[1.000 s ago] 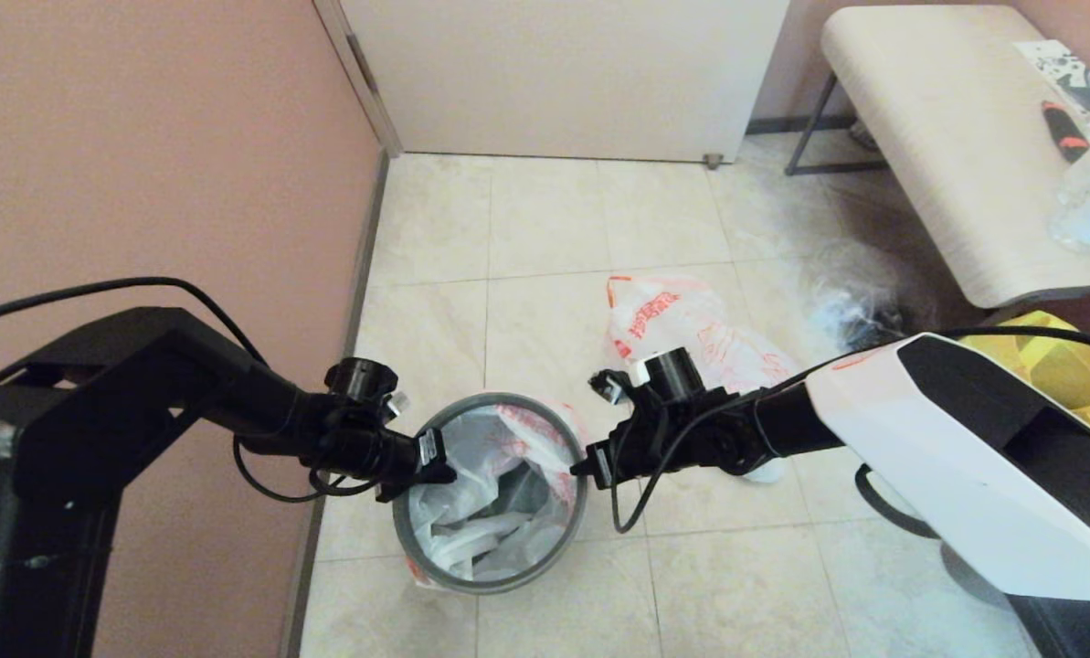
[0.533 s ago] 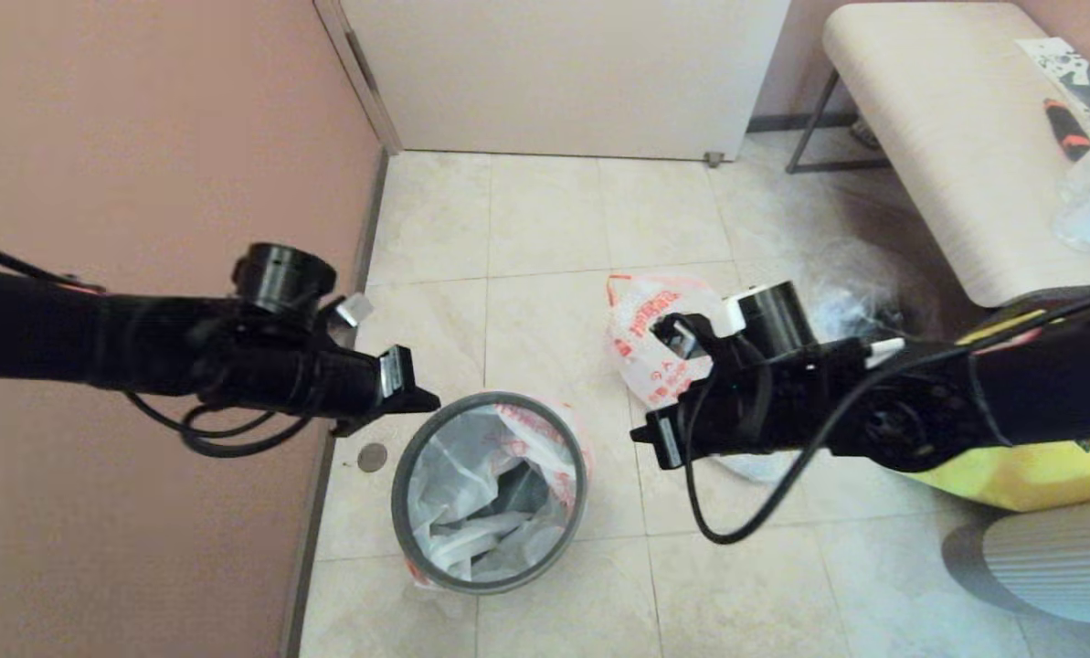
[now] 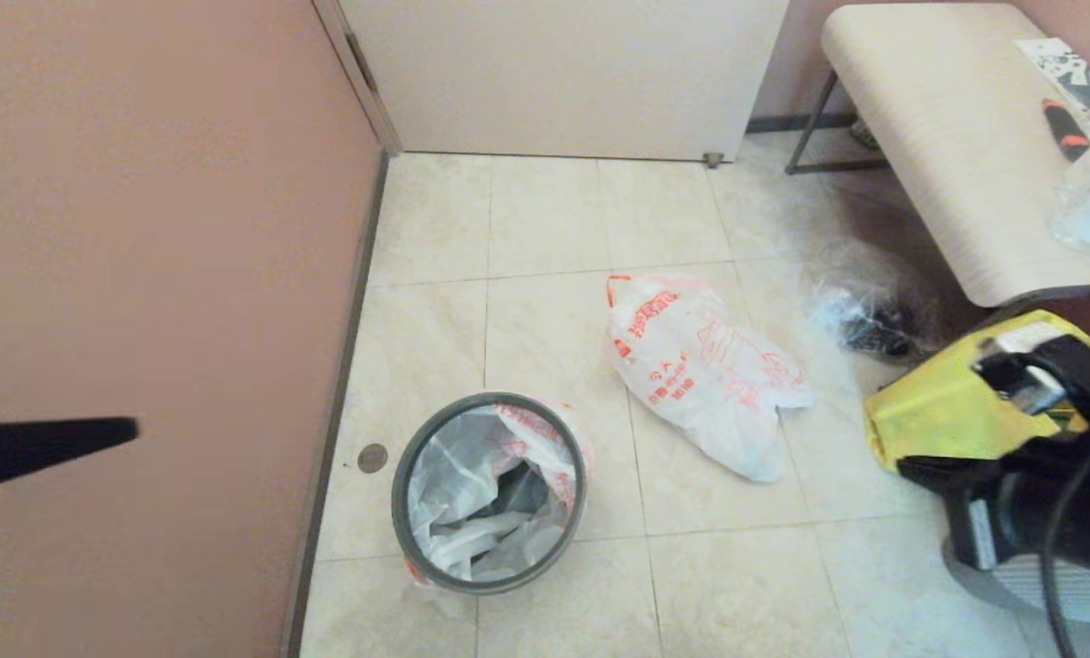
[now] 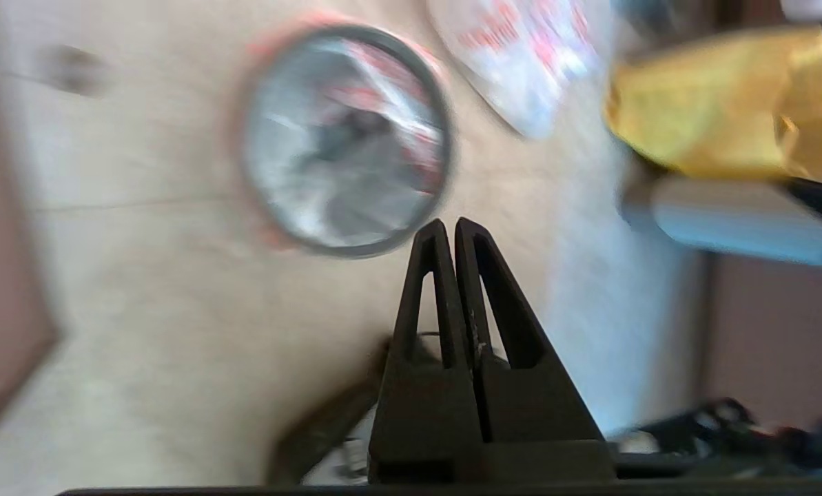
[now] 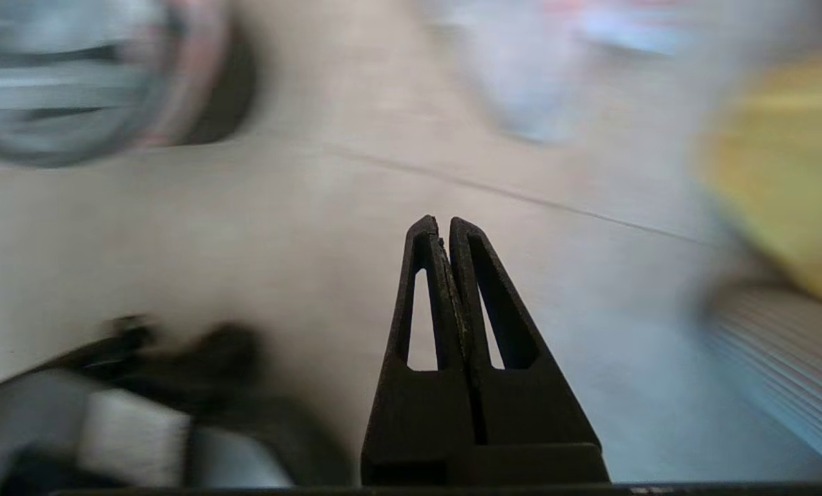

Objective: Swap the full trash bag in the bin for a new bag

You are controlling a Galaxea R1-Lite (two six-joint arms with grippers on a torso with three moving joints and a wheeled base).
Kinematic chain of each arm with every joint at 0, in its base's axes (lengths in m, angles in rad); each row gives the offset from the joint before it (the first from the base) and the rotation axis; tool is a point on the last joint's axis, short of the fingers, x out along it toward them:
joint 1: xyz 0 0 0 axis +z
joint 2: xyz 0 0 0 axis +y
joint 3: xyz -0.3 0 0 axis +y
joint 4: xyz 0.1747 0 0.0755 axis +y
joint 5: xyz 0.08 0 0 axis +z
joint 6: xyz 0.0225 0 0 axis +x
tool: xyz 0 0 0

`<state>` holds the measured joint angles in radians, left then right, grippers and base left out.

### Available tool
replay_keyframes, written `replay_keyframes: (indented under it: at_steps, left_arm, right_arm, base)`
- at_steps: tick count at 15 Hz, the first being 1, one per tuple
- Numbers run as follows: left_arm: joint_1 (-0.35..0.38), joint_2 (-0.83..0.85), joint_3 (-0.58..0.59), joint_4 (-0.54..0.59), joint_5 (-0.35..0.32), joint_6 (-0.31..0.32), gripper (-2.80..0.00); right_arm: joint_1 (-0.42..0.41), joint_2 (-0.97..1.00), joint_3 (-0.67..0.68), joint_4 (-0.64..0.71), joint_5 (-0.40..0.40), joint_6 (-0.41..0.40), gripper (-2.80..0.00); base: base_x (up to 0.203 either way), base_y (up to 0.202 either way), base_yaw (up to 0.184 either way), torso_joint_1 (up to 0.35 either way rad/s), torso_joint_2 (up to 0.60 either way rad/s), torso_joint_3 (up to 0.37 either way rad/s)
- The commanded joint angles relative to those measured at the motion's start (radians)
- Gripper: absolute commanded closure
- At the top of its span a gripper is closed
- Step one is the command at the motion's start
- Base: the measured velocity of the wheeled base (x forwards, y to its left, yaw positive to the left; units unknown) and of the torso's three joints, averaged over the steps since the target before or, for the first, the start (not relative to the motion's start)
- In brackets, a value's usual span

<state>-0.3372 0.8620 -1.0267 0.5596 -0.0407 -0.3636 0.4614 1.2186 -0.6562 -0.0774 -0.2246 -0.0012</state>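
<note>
A: Where's the small round black plastic bin (image 3: 490, 493)?
B: On the floor, lined with a limp white bag (image 3: 485, 498), well below both jaws.
A: Grippers?
B: Left gripper (image 4: 449, 227) and right gripper (image 5: 438, 226) pressed together, empty. Bulgy white red-lettered bag (image 3: 704, 370) lies beside the bin.

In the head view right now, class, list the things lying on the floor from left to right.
Round floor drain cover → bin lined with the new bag → full trash bag → clear plastic bag with dark contents → yellow fabric tote.
</note>
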Motion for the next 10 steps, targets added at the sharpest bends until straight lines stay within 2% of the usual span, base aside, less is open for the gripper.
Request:
replay_keyframes:
  at_steps: [1, 3, 5, 8, 10]
  left_arm:
    - [0.042, -0.367, 0.078, 0.066, 0.078, 0.003, 0.0]
    - [0.152, -0.493, 0.133, 0.113, 0.119, 0.007, 0.0]
    - [0.268, -0.554, 0.215, 0.14, 0.129, 0.013, 0.0]
    - [0.323, -0.762, 0.377, 0.144, 0.107, 0.108, 0.0]
    - [0.335, -0.862, 0.488, 0.15, 0.121, 0.164, 0.0]
  right_arm:
    - [-0.094, -0.301, 0.113, 0.0, -0.038, -0.016, 0.0]
    - [-0.209, -0.468, 0.184, 0.024, -0.057, -0.022, 0.0]
    - [-0.306, -0.617, 0.234, 0.121, -0.064, -0.021, 0.0]
    - [-0.387, -0.822, 0.255, 0.276, -0.061, -0.042, 0.0]
    - [-0.409, -0.951, 0.261, 0.38, -0.06, -0.06, 0.0]
  base:
    - [0.0, 0.0, 0.0, 0.0, 0.0, 0.0]
    - [0.0, 0.0, 0.0, 0.0, 0.0, 0.0]
    - [0.0, 0.0, 0.0, 0.0, 0.0, 0.0]
    - [0.0, 0.0, 0.0, 0.0, 0.0, 0.0]
    - [0.0, 0.0, 0.0, 0.0, 0.0, 0.0]
